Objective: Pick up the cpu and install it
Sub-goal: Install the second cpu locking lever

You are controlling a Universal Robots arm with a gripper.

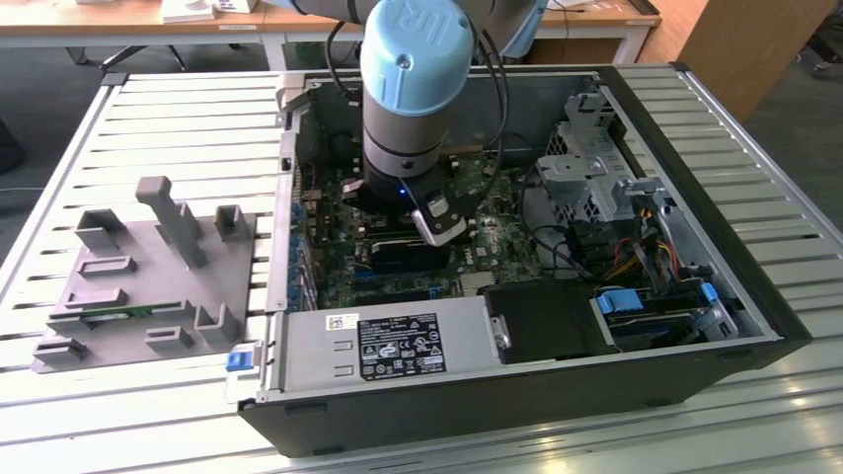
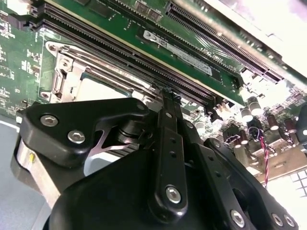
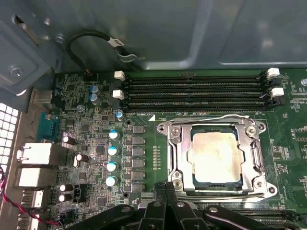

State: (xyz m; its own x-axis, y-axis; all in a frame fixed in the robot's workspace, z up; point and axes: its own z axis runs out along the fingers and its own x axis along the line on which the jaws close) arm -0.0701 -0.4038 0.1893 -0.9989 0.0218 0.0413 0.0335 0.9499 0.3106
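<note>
Open black tower computer case (image 1: 737, 326) lying on its side on a white slatted table (image 1: 158, 128), with a grey moulded parts fixture (image 1: 145, 286) on the exterior view's left. The blue-and-grey robot arm (image 1: 415, 89) reached down into the case over the green motherboard (image 1: 395, 281).

The cpu, a small flat square chip with a dull silver-grey metal top (image 3: 217, 157), lay seated inside the silver metal socket frame (image 3: 175, 153) on the motherboard, as seen in the first wrist view; in the second wrist view a pale part of its top (image 2: 98, 88) showed beyond the gripper body. It sat flat and square to the frame, just beside the four black memory slots (image 3: 192, 91).

The black two-fingered gripper (image 3: 165, 186) appeared with its fingers brought together, tips touching or nearly so, and gripping nothing. It hung at the socket's edge, apart from the chip.

Judged risks: the closed fingertips stood close to the socket frame, so a small sideways drift could scrape the frame or the neighbouring silver-topped capacitors (image 3: 112, 158). If the chip was not fully bedded, any press from above could bend the socket contacts; its bedding could not be confirmed from these views.
</note>
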